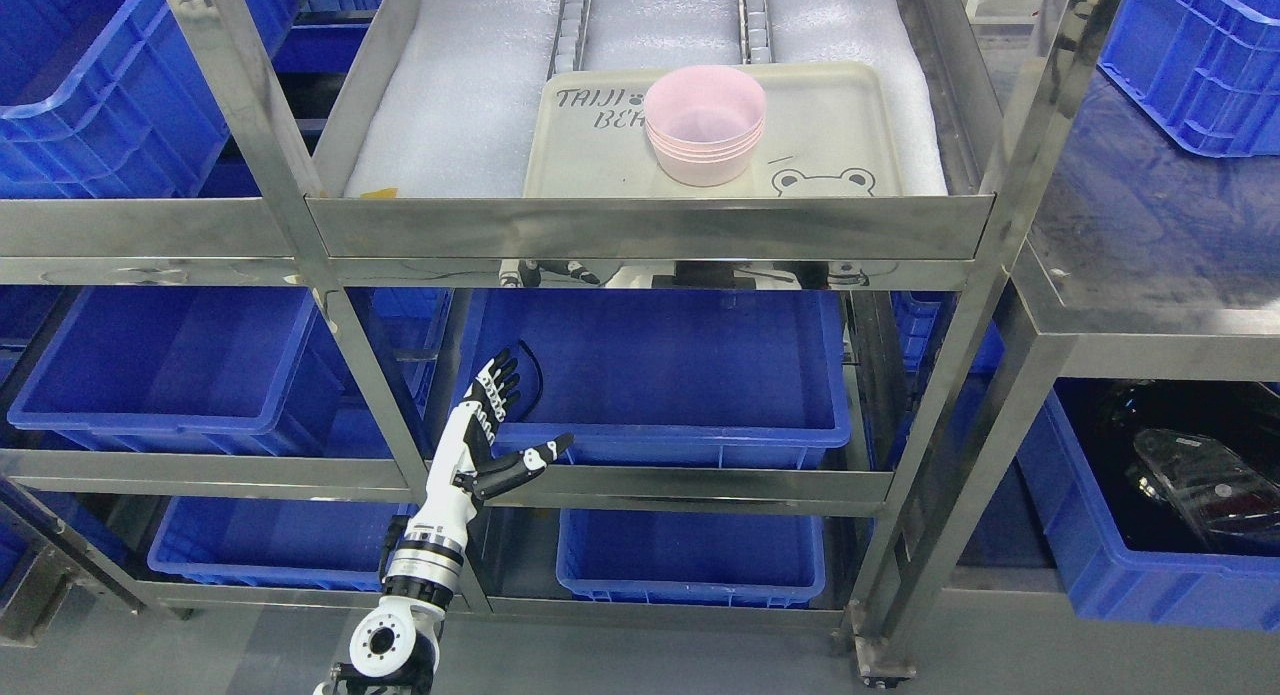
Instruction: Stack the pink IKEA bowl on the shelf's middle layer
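A stack of pink bowls [705, 123] stands on a beige tray [830, 125] on the steel shelf's upper visible layer [640, 225]. My left hand [505, 415] hangs well below that layer, in front of the blue bin on the layer beneath. Its fingers are spread, the thumb sticks out to the right, and it holds nothing. The left arm comes up from the bottom edge, left of the middle. No right arm shows.
A large blue bin [660, 375] sits under the tray layer, with another blue bin [690, 555] below it. More blue bins [170, 370] fill the neighbouring racks left and right. Steel uprights [340, 315] frame the shelf. White foam padding [460, 85] lines the layer beside the tray.
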Controlling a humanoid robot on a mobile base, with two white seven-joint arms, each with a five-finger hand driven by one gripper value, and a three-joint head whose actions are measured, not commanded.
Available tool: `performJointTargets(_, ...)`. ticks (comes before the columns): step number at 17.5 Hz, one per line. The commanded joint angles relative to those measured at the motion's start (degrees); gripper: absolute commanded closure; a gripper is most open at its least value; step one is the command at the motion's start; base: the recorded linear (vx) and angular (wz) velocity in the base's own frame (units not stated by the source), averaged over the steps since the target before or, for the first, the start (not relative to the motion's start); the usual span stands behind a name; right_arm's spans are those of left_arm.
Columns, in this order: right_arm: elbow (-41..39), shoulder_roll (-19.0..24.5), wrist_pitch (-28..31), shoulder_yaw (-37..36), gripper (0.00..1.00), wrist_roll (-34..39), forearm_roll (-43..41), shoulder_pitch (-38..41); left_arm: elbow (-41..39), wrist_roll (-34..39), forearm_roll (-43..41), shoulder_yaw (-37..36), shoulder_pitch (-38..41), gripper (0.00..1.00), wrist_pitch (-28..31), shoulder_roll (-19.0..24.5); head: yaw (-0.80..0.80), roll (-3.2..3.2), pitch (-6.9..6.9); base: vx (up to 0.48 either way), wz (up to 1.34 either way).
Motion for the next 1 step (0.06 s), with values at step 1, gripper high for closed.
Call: performJointTargets(1, -1.0, -1.0, -0.01, 0.0, 0.0, 0.0, 0.0, 0.26, -4.91, 0.08, 0.76, 1.6, -0.66, 0.0, 0.55, 1.01, 0.0, 0.0, 0.0, 0.0, 0.0)
